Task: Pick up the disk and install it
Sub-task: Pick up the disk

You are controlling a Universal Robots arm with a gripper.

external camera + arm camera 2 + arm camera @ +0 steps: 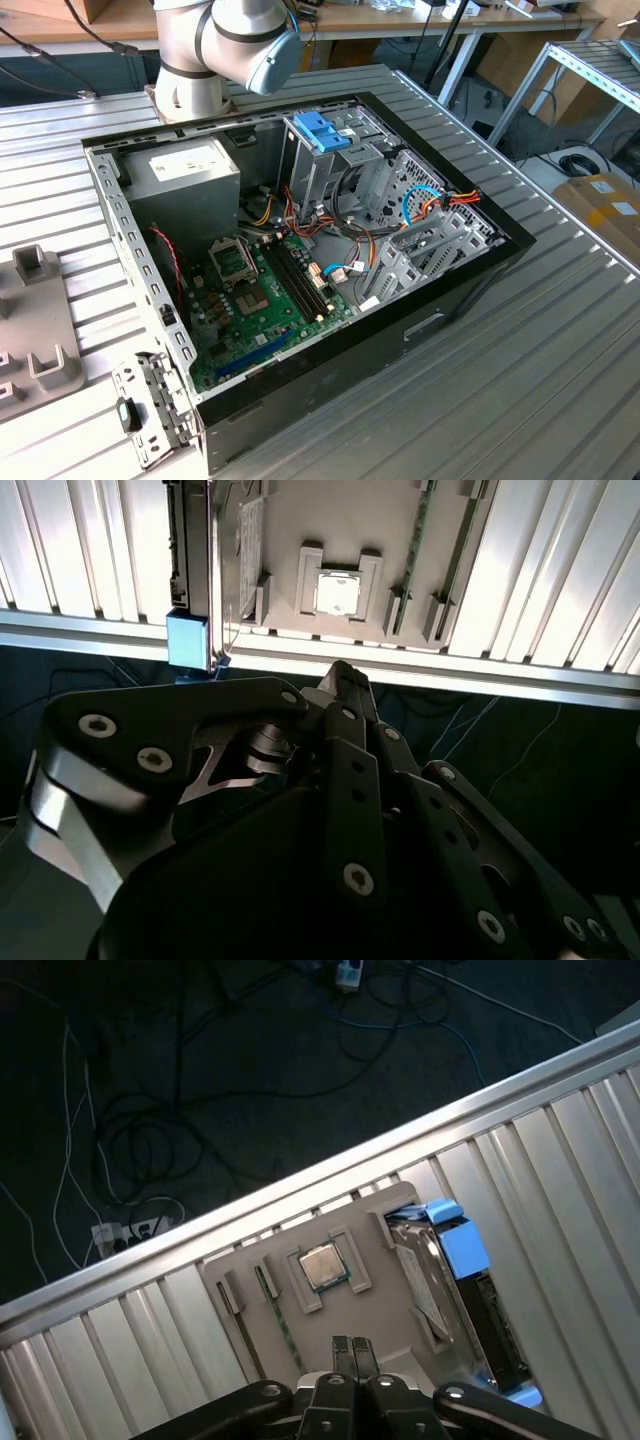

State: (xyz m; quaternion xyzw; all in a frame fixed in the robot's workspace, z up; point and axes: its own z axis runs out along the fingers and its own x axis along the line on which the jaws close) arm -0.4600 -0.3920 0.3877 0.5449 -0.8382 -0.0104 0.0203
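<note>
The disk (495, 1332) stands on edge in a slot of a grey holder tray (385, 1305). Its dark metal body sits in a light-blue carrier frame (455, 1245). In the second wrist view the disk (190, 550) shows edge-on, with its blue frame end (188, 640) near the table's rim. My gripper (351, 1345) hangs over the tray, a little to one side of the disk and not touching it. Its fingers are shut together with nothing between them, as the gripper (345, 670) also looks in the second wrist view.
The tray also holds a processor chip (320, 1265) and a memory stick (420, 540). It lies at the ribbed aluminium table's edge (250, 1210), with cables on the floor beyond. An open computer case (480, 270) with a blue-latched drive cage (322, 130) fills the table's middle.
</note>
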